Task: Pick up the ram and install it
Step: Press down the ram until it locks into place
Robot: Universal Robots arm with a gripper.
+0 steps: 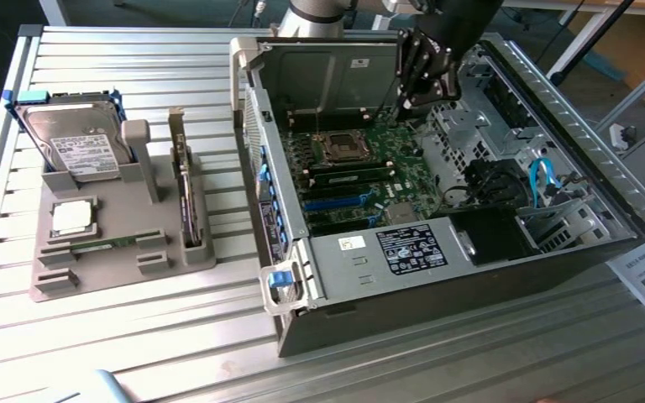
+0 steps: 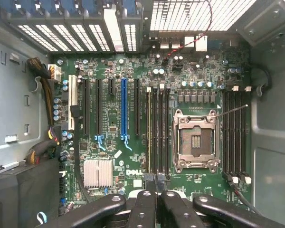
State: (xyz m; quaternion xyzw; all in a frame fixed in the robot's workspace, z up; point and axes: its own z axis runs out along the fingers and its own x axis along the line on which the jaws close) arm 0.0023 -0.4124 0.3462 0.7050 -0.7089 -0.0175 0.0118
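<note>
**A:** Where is the ram [image 1: 191, 206]?

**B:** On the slatted metal table [image 1: 132, 336], towards the edge at the exterior view's left. A grey holder [image 1: 98, 277] sits there. The ram stands on its long edge in a slot across the front part of the holder.

**A:** What else is in the holder?

**B:** A hard drive [image 1: 76, 143] leans at the holder's far end. A square CPU chip [image 1: 71, 217] lies flat just in front of it. Both are behind the ram and apart from it.

**A:** And the gripper [image 1: 412, 102]?

**B:** It is well apart from the ram. It hangs inside the open case, which lies on its side over the half of the table at the exterior view's right. The gripper points down at the motherboard [image 1: 356, 197], near the case's far wall.

**A:** How do its fingers stand?

**B:** Together. In the wrist view the dark fingers [image 2: 142, 202] meet in the middle, closed on themselves.

**A:** Is it touching the board?

**B:** It looks to be above it, though I cannot tell how close. In the wrist view the fingertips line up with the ends of a bank of long memory slots [image 2: 157, 133]. The empty CPU socket [image 2: 194, 140] lies just beside that bank, and a second bank of slots [image 2: 235, 137] sits on the socket's other side.

**A:** So the ram has not been picked up?

**B:** Not yet; it is in its slot in the holder.
</note>
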